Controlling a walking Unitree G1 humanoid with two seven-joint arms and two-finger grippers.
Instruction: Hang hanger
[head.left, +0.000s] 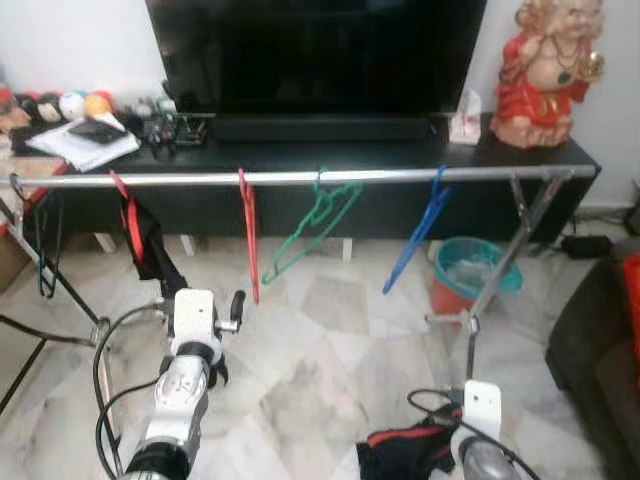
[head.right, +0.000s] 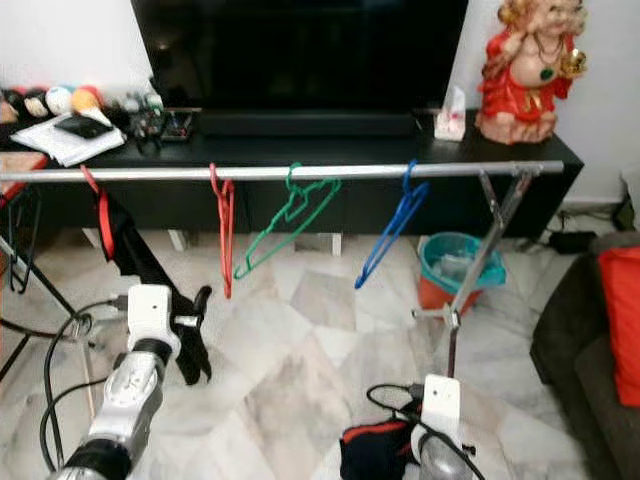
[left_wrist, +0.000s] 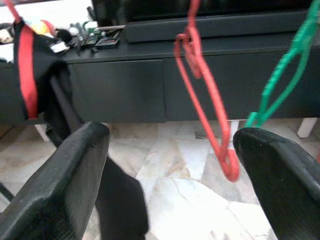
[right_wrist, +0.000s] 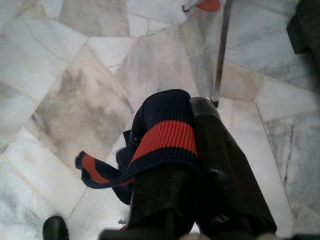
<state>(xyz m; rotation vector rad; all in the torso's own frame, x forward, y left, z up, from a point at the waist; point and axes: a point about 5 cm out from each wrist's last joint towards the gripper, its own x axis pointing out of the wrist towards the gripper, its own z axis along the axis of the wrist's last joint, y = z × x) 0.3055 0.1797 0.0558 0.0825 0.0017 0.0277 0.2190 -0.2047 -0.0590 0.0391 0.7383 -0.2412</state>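
A silver rail (head.left: 300, 178) crosses the room on a folding rack. From it hang a red hanger (head.left: 248, 240), a green hanger (head.left: 315, 225), a blue hanger (head.left: 420, 235), and at the left a red hanger carrying a black and red garment (head.left: 140, 240). My left gripper (left_wrist: 170, 140) is open and raised below the rail; the bare red hanger (left_wrist: 205, 100) dangles just ahead of its fingers (left_wrist: 65, 170). Low on the right, my right gripper (right_wrist: 185, 107) is shut on a navy and red cloth (right_wrist: 165, 135), which droops over the floor.
Behind the rail stands a black TV console (head.left: 330, 150) with a TV, clutter and a red statue (head.left: 545, 70). A teal bucket (head.left: 470, 270) sits by the rack's right leg (head.left: 500, 270). A dark sofa (head.left: 600, 340) is at the right. Cables (head.left: 100, 380) trail by my left arm.
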